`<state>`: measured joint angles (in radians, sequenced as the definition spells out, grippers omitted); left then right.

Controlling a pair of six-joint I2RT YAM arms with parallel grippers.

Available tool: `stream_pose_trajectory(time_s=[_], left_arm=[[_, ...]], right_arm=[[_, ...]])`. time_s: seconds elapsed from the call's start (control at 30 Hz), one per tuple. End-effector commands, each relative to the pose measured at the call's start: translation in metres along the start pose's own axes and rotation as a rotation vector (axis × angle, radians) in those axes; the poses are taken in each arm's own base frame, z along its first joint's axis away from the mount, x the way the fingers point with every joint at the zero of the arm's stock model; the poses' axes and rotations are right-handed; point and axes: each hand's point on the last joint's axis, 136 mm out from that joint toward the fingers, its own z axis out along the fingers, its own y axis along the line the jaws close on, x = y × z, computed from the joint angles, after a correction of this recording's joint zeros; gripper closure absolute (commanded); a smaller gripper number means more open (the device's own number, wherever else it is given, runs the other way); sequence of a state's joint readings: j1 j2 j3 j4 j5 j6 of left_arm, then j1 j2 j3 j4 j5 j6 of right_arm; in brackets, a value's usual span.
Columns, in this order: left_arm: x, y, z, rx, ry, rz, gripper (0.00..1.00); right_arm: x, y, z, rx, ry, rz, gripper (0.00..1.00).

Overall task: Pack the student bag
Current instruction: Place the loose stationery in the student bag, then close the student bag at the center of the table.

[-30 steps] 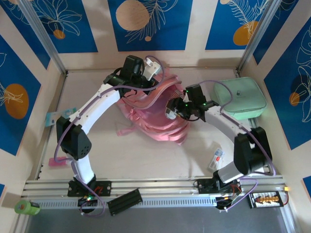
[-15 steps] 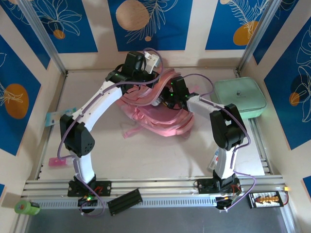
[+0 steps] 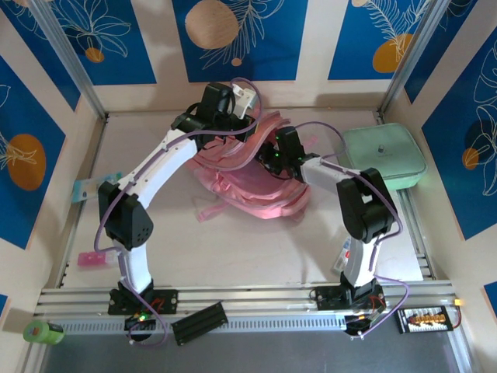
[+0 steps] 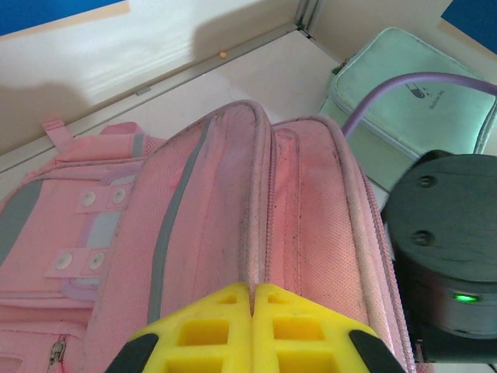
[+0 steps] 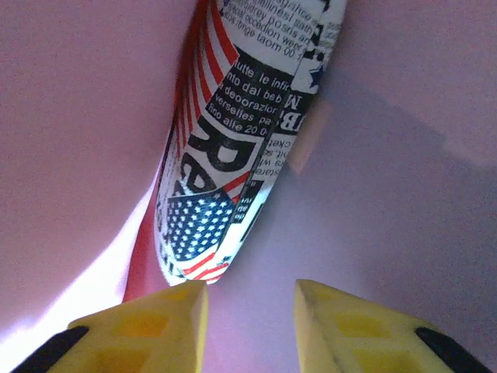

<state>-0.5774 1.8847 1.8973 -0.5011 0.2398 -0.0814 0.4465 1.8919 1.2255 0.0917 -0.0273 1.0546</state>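
1. Comparing with a second ago: the right arm has folded in, and the right gripper [image 5: 248, 291] has gone from beside the student bag [image 4: 210, 210] into its open mouth. Over the last half second it keeps moving.
2. Right gripper: fingers apart, nothing between them. Pink lining on every side. A printed roll [image 5: 233, 155] (newsprint and flag pattern) lies just ahead of the fingertips, a little left, and looks untouched.
3. Left gripper [image 4: 252, 299]: fingers pressed together on the bag's zip rim, which runs straight out ahead of them. It is still holding the mouth up.
4. The bag sits below and ahead of the left gripper and wraps around the right one. The mint case [image 4: 404, 78] is ahead-right of the left gripper, outside the bag.
5. My read: the roll is delivered. Next is backing the right gripper straight out. Risk is the fingers snagging lining, or the mouth collapsing if the left lets go early.
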Motion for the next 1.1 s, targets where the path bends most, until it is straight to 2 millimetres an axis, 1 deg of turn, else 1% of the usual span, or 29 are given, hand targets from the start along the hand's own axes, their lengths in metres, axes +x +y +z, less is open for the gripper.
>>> stream_pose_trajectory(time_s=[0.0, 0.1, 0.17, 0.23, 0.3, 0.4, 0.5, 0.63, 0.7, 0.8, 0.83, 0.87, 0.93, 0.97, 1.0, 1.03, 1.07], left_arm=[[-0.042, -0.012, -0.016, 0.035, -0.140, 0.026, 1.00], [-0.040, -0.013, -0.017, 0.037, -0.136, 0.024, 1.00], [-0.039, -0.012, -0.017, 0.038, -0.133, 0.021, 1.00], [-0.037, -0.013, -0.017, 0.039, -0.126, 0.018, 1.00], [-0.035, -0.012, -0.015, 0.038, -0.122, 0.017, 1.00], [-0.029, -0.011, -0.011, 0.040, -0.110, 0.013, 1.00], [-0.019, -0.011, -0.004, 0.055, -0.102, 0.000, 1.00], [-0.003, -0.019, 0.012, 0.129, -0.070, -0.034, 1.00], [0.007, -0.026, 0.022, 0.184, -0.042, -0.054, 1.00], [0.023, -0.033, 0.038, 0.237, 0.006, -0.092, 1.00], [0.027, -0.034, 0.042, 0.248, 0.018, -0.103, 0.98], [0.032, -0.033, 0.045, 0.247, 0.031, -0.119, 0.90], [0.039, -0.026, 0.047, 0.219, 0.047, -0.151, 0.68], [0.042, -0.020, 0.046, 0.193, 0.050, -0.171, 0.59], [0.045, -0.014, 0.045, 0.171, 0.055, -0.189, 0.53], [0.047, -0.006, 0.041, 0.140, 0.055, -0.215, 0.47], [0.052, 0.002, 0.038, 0.112, 0.061, -0.249, 0.44]], right_arm=[[-0.005, 0.014, 0.019, -0.028, -0.015, 0.003, 0.74], [-0.011, 0.014, 0.038, -0.044, -0.022, 0.040, 0.79], [-0.014, 0.015, 0.049, -0.071, -0.034, 0.049, 0.81], [-0.016, 0.017, 0.055, -0.090, -0.044, 0.046, 0.81], [-0.016, 0.013, 0.053, -0.084, -0.067, 0.041, 0.82], [-0.013, 0.007, 0.036, -0.071, -0.079, 0.024, 0.81], [-0.004, -0.005, 0.005, -0.053, -0.088, 0.025, 0.78], [0.012, -0.032, -0.049, 0.009, -0.127, 0.032, 0.72], [0.015, -0.046, -0.078, 0.050, -0.164, 0.038, 0.69], [0.014, -0.073, -0.121, 0.140, -0.242, 0.107, 0.63], [0.013, -0.081, -0.136, 0.174, -0.276, 0.128, 0.61], [0.011, -0.087, -0.149, 0.205, -0.310, 0.143, 0.59], [0.006, -0.100, -0.180, 0.293, -0.399, 0.172, 0.52], [0.003, -0.101, -0.193, 0.315, -0.435, 0.168, 0.47], [0.000, -0.100, -0.202, 0.325, -0.458, 0.153, 0.43], [-0.002, -0.095, -0.209, 0.322, -0.470, 0.126, 0.40], [-0.005, -0.089, -0.213, 0.316, -0.475, 0.105, 0.37]])
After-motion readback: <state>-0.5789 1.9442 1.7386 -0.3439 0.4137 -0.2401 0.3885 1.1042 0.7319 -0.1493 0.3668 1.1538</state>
